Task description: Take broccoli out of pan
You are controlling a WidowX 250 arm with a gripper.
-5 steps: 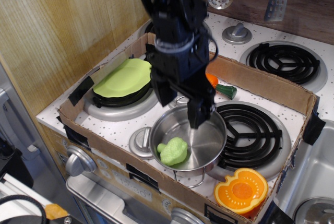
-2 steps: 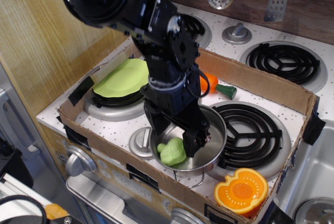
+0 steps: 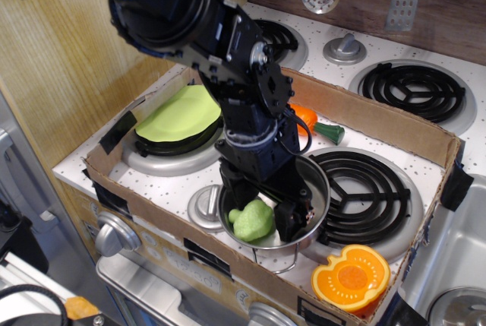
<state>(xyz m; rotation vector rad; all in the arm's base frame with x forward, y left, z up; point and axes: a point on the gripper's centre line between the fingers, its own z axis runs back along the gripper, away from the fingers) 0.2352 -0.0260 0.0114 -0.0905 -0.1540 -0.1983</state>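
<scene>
At five o'clock, nearest the camera, an orange half-fruit toy (image 3: 351, 276) lies on the stove top just inside the cardboard box wall (image 3: 194, 254). Just beyond, the pan (image 3: 314, 181) sits near the frame's centre, and the broccoli (image 3: 253, 220) rests on its floor at the pan's seven o'clock side. The gripper (image 3: 260, 206) reaches down into the pan with its fingers spread wide, one at eleven o'clock of the broccoli, the other at three o'clock, straddling it without yet pinching. The broccoli lies partly between and slightly below them. Farther off, at ten o'clock, a green leaf (image 3: 181, 113) covers a burner.
</scene>
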